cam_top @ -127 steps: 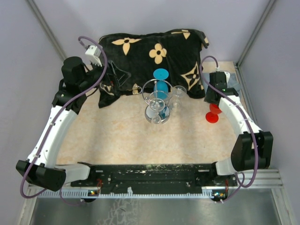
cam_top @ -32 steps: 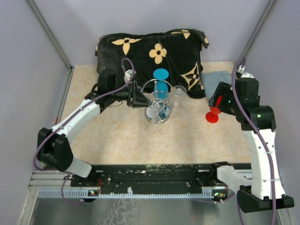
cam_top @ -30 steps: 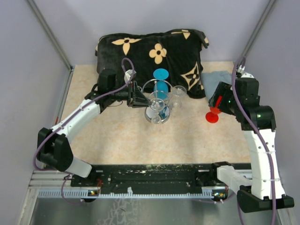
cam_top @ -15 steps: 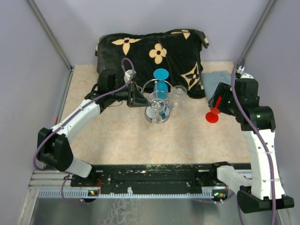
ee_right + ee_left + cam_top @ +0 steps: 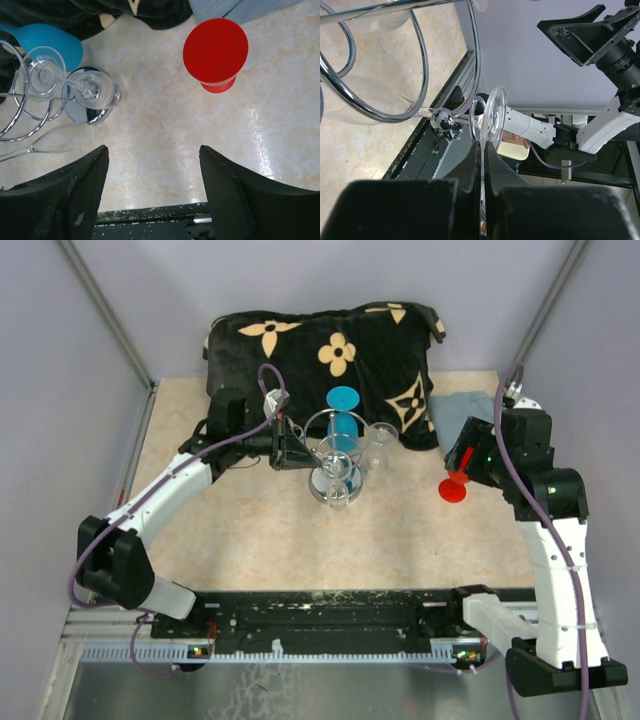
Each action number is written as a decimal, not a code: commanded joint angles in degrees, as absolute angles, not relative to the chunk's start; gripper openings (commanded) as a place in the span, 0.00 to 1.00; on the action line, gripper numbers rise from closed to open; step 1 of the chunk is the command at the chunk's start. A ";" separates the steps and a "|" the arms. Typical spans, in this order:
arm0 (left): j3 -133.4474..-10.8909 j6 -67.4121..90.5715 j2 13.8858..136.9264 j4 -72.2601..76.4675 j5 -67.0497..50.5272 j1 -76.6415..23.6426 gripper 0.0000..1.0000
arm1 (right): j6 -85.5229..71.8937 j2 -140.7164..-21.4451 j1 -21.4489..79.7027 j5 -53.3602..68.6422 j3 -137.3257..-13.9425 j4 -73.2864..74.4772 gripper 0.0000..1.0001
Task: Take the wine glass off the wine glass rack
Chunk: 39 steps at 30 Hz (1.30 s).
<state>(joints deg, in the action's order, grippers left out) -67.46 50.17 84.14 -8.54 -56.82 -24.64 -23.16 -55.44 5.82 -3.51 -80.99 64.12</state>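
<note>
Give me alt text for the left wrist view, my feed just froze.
The left gripper, nearly closed, pinches the edge-on round foot of a clear wine glass. Chrome loops of the wine glass rack curve across the upper left over the beige table; the right arm shows behind.

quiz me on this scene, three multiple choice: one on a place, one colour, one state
1. The red glass stands: A on the cushion; B on the table, right of the rack; C on the rack.
2. The glass behind the rack is: A green; B yellow; C blue.
3. The left gripper is: A wide open; B shut on the wine glass foot; C holding the red glass.
Key: 1 B, bare tabletop under it; 2 C, its foot is blue; 3 B, it pinches the clear foot.
</note>
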 commanded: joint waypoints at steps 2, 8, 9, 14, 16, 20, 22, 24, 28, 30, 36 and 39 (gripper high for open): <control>-67.24 48.69 81.64 -9.88 -57.48 -24.75 0.00 | -22.76 -53.97 5.80 -3.53 -80.67 61.87 0.73; -67.99 48.49 81.00 -11.62 -57.57 -24.71 0.00 | -22.76 -53.32 5.80 -3.27 -79.94 61.85 0.73; -68.10 48.47 80.97 -11.96 -57.57 -24.72 0.00 | -22.76 -53.20 5.80 -3.21 -79.78 61.83 0.73; -67.95 48.07 80.54 -12.99 -57.65 -24.78 0.00 | -22.85 -52.67 5.80 -3.40 -79.43 62.04 0.73; -67.79 48.02 80.36 -13.01 -58.16 -24.77 0.00 | -22.85 -52.52 5.80 -3.42 -79.29 62.13 0.73; -67.98 48.15 80.08 -12.50 -59.08 -24.74 0.00 | -22.94 -52.38 5.79 -3.20 -79.16 62.10 0.73; -68.06 48.16 80.02 -12.40 -59.46 -24.78 0.00 | -22.94 -52.38 5.80 -3.16 -79.16 62.07 0.73; -67.96 48.20 79.89 -12.27 -59.76 -24.78 0.00 | -22.94 -52.38 5.80 -3.14 -79.12 62.13 0.73; -67.88 48.36 79.63 -12.19 -60.22 -24.71 0.00 | -22.85 -52.30 5.80 -3.16 -79.17 62.26 0.73; -67.72 48.47 79.55 -12.14 -60.52 -24.76 0.00 | -22.79 -52.25 5.80 -3.15 -79.11 62.28 0.74; -67.63 48.77 79.45 -11.69 -61.19 -24.79 0.00 | -22.64 -52.12 5.80 -2.59 -79.07 62.38 0.74; -67.73 48.76 79.32 -11.70 -61.58 -24.84 0.00 | -22.52 -52.16 5.80 -1.85 -79.10 62.39 0.74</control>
<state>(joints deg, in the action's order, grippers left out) -67.46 49.04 81.36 -12.88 -59.37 -24.67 -23.14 -53.25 5.82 -2.94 -79.05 64.10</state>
